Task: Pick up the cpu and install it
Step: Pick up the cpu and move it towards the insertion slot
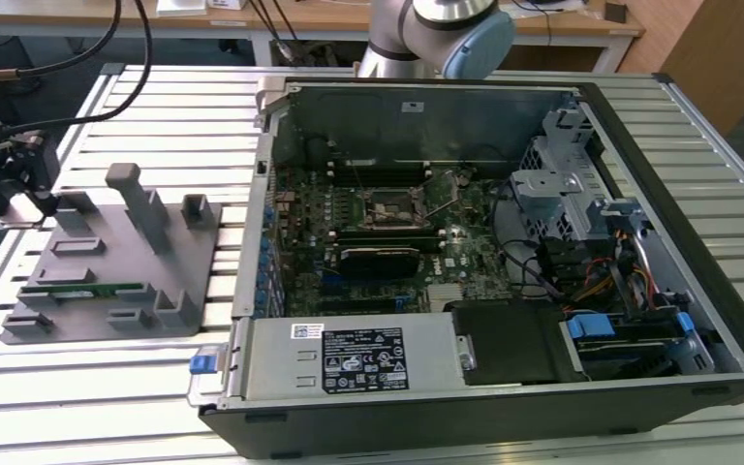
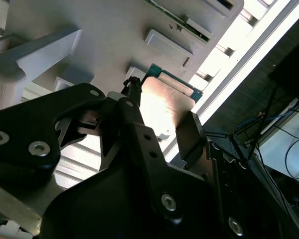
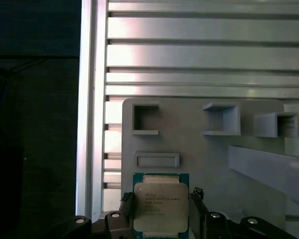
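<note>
First wrist view shows the jaws together on the cpu (image 3: 161,206) — one black finger against each of two opposite edges of its green board, with no gap to be seen on either side, so I judge it clamped rather than merely flanked. In the second wrist view the same chip (image 2: 167,107) sits between the two fingers, its metal top glaring in the light. The cpu is held well above the grey fixture plate (image 3: 204,164), just beside a shallow rectangular recess (image 3: 157,160). I would expect it to be light, thin and quite stiff, with a slick lid that gives no purchase — so the board's edges, where the jaws have it, look the right place to hold. The underside contacts are likely delicate, and a tilt or a slip could harm them. Several lines of dark print cross the lid, too fine to make out. Beyond the plate runs the slatted metal counter (image 3: 199,50). In the exterior view the plate (image 1: 113,262) lies towards the exterior view's left with a green memory stick (image 1: 84,288) on it, well apart from the open computer case (image 1: 502,242), whose socket (image 1: 391,205) sits mid-board. A black-and-white label (image 1: 361,358) covers the power supply; its writing cannot be read.
</note>
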`<state>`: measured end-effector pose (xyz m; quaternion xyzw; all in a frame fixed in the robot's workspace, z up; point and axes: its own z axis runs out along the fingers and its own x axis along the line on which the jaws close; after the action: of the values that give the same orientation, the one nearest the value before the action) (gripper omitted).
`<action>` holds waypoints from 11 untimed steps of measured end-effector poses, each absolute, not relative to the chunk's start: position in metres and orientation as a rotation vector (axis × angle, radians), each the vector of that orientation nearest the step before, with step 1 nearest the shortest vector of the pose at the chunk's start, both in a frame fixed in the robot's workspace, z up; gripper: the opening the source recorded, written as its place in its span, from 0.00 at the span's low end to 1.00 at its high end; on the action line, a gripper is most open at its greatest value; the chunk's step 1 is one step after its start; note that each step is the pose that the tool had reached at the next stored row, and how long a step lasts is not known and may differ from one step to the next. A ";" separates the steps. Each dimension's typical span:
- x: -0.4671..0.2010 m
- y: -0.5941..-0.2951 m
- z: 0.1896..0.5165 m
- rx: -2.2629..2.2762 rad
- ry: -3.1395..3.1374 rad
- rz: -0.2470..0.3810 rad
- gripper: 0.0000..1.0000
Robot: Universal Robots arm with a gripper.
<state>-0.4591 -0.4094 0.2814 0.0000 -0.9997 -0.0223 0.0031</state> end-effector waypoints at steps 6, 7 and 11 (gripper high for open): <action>-0.459 -0.409 0.292 0.000 -3.135 -0.070 0.53; -0.459 -0.409 0.295 0.000 -3.135 -0.070 0.53; -0.459 -0.409 0.305 0.000 -3.135 -0.070 0.53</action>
<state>-0.4591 -0.4093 0.3048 0.0001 -0.9997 -0.0223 0.0031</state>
